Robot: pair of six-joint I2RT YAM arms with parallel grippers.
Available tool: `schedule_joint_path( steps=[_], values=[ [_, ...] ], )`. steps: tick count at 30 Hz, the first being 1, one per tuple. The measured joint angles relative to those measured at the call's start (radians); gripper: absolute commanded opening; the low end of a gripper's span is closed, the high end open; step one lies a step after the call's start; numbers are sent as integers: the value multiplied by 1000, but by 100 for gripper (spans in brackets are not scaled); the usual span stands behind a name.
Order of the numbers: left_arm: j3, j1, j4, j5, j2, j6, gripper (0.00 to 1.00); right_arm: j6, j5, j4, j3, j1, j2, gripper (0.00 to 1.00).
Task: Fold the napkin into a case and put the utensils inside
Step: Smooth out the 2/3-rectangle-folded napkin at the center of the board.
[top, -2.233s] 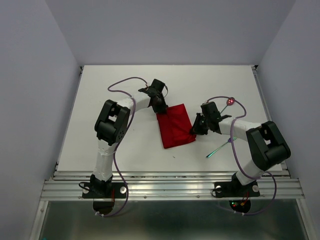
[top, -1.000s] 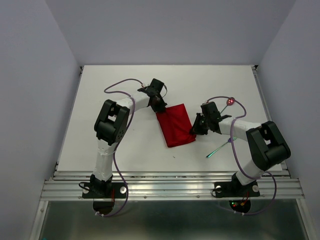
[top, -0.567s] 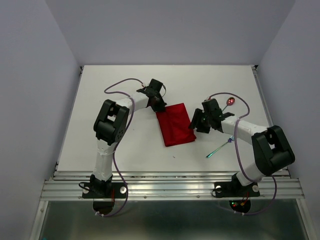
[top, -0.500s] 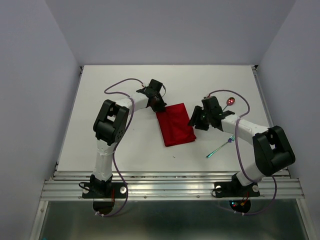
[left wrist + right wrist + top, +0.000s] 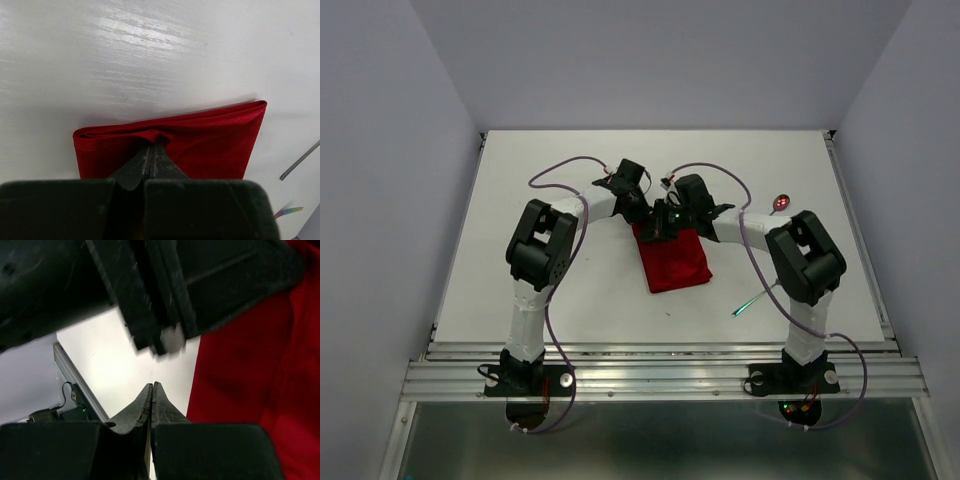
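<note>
Bright red folded cloth napkin (image 5: pixel 672 262) lies mid-frame in the top view. My left gripper (image 5: pixel 153 145) is pinched tight on its upper-left edge. My right gripper (image 5: pixel 151 386) is closed and empty, tips above bare table beside the cloth. Risk: the crowded grippers bump, or a tug undoes the fold.

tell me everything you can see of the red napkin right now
The napkin is bright red, plain, slightly shiny cloth, folded into a flat, narrow rectangle of several layers. It lies tilted on the white table between the arms. At its far end the folded edge shows stacked layers and a small pucker, where the shut left gripper appears to pinch it. The right gripper, also shut, points at bare table just beside the cloth, apparently not holding it.
</note>
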Motion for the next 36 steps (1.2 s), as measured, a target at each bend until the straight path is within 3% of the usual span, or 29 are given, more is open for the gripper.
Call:
schedule_joint_path(
  steps=[6, 14, 36],
  values=[
    [0, 6, 0, 2, 0, 3, 0, 0, -90, 34, 89, -1, 140, 1],
    [0, 13, 0, 1, 0, 9, 0, 6, -109, 76, 87, -2, 185, 1],
    [-3, 20, 1, 1, -2, 14, 0, 67, -240, 319, -178, -3, 191, 1]
  ],
)
